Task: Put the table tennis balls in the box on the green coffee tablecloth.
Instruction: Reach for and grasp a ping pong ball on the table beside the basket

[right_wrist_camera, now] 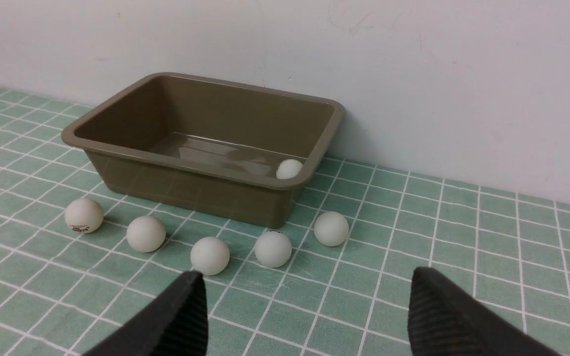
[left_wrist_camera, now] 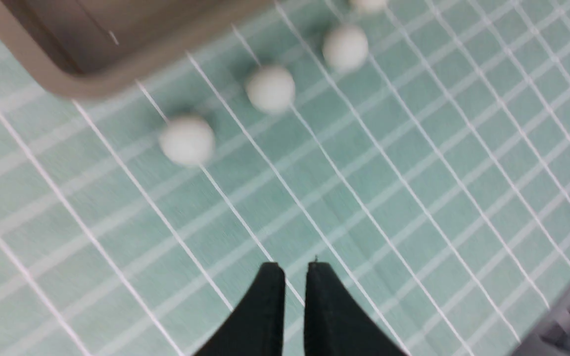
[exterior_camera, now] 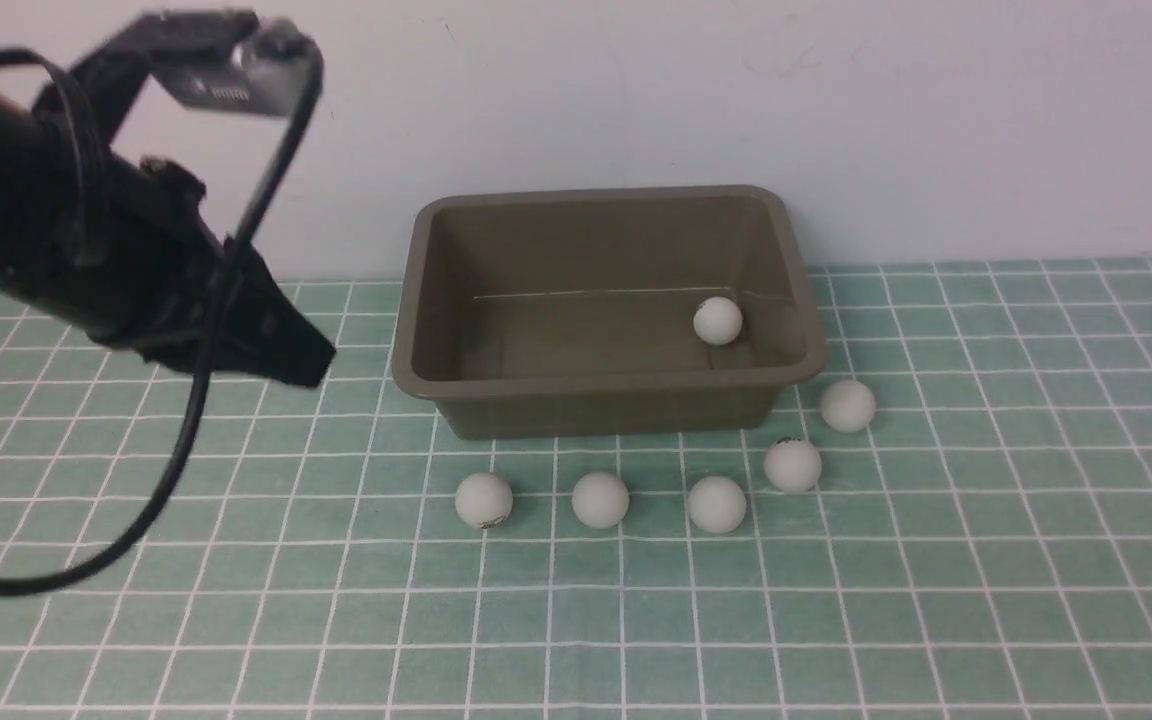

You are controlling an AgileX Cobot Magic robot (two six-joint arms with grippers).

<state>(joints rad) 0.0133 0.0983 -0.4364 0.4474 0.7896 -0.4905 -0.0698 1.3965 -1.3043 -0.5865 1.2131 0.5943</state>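
Left of the box, above the green tablecloth, your left gripper is pinched shut on nothing; your right gripper hangs wide open, empty too. Five table tennis balls sit round the box's front and right corner, one ball inside.

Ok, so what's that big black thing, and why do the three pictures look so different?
That's the robot's left arm. The robot has two arms, each ending in a gripper. One picture looks forward from between the arms; the other two come from cameras on its wrists. The left gripper is shut on nothing; the right gripper is open and empty. On the green cloth stands a brown box with one white ball inside. Five more balls lie on the cloth near its front.
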